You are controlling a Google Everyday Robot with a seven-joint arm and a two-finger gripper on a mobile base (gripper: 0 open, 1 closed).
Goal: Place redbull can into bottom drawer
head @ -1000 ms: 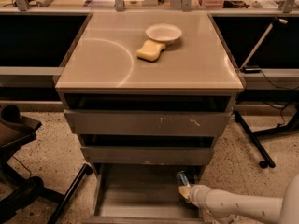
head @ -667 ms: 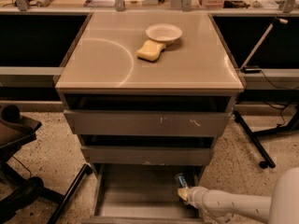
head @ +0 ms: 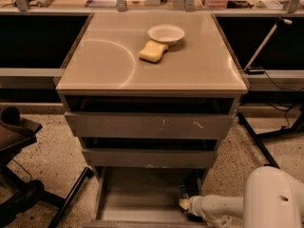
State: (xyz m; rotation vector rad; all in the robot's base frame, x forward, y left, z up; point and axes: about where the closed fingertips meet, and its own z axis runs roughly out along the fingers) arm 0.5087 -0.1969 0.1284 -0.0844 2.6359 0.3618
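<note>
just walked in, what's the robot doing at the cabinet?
The arm reaches in from the lower right; its gripper is inside the open bottom drawer, at the right side. The can is right at the gripper; held or released, I cannot tell. The sponge and bowl sit on top.

redbull can (head: 182, 192), gripper (head: 184, 204): right side, open bottom drawer (head: 135, 199)

White arm (head: 214, 206) stretched leftward from lower right (bulky elbow nearest camera); gripper (head: 183, 202) low, right of centre.
</note>
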